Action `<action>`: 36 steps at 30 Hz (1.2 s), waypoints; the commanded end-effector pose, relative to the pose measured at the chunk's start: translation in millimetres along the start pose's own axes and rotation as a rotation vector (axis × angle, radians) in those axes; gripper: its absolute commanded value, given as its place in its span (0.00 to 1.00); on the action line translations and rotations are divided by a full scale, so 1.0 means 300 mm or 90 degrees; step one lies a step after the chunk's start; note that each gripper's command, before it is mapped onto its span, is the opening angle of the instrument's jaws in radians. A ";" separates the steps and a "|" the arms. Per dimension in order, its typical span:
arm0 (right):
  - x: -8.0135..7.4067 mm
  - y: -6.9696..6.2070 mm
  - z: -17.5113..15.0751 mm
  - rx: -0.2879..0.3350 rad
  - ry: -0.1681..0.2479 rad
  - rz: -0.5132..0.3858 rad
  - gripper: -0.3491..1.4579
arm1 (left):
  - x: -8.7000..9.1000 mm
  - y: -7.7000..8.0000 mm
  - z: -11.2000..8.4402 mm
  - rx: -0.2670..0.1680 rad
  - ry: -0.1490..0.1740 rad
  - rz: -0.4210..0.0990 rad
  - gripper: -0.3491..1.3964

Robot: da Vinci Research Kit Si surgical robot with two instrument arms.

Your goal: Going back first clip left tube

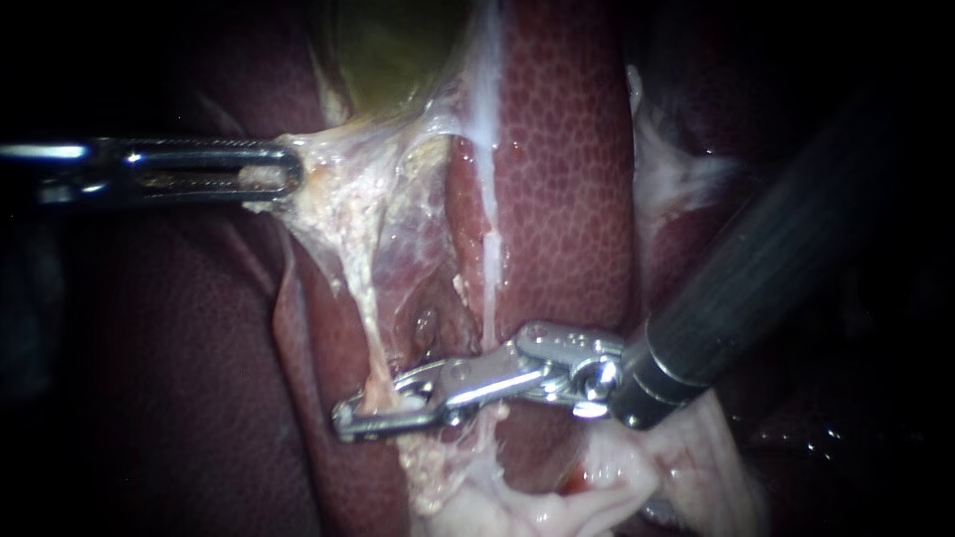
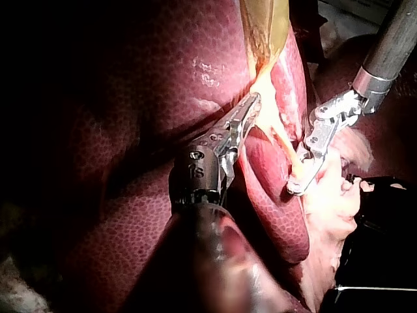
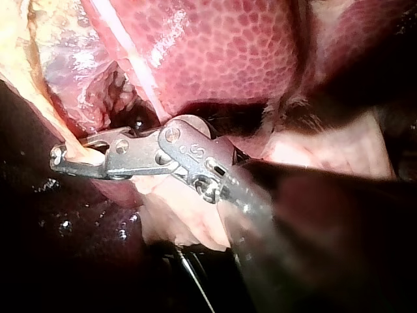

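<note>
The left tube (image 1: 360, 298) is a pale, fatty strand running down from the gallbladder (image 1: 388, 50). My right instrument (image 1: 348, 418) comes in from the upper right, and its slim jaws lie across the strand's lower end, one on each side, nearly together. In the right wrist view the pale strand (image 3: 81, 155) fills the narrow gap between those jaws (image 3: 60, 158). No clip shows apart from the jaws. My left instrument (image 1: 290, 175) is shut on pale tissue (image 1: 328, 164) at the gallbladder's neck, holding it stretched to the left. In the left wrist view its jaws (image 2: 251, 107) pinch that yellow tissue.
A thin white strand, the right tube (image 1: 487, 239), runs down the liver (image 1: 567, 149) just right of the dissected pocket. Loose pale fatty tissue (image 1: 637, 477) lies under my right instrument's shaft. Dark liver (image 1: 179, 378) fills the left side.
</note>
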 end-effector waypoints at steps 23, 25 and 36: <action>0.0098 0.0010 -0.008 -0.066 0.027 -0.051 0.52 | -0.0001 -0.0005 -0.0006 0.000 0.000 0.000 0.00; 0.0103 0.0016 -0.011 -0.071 0.029 -0.056 0.52 | -0.0001 -0.0005 -0.0006 0.000 0.000 0.000 0.00; 0.0088 -0.0045 -0.033 -0.078 0.026 -0.081 0.52 | 0.0001 -0.0005 -0.0012 0.000 0.000 0.000 0.00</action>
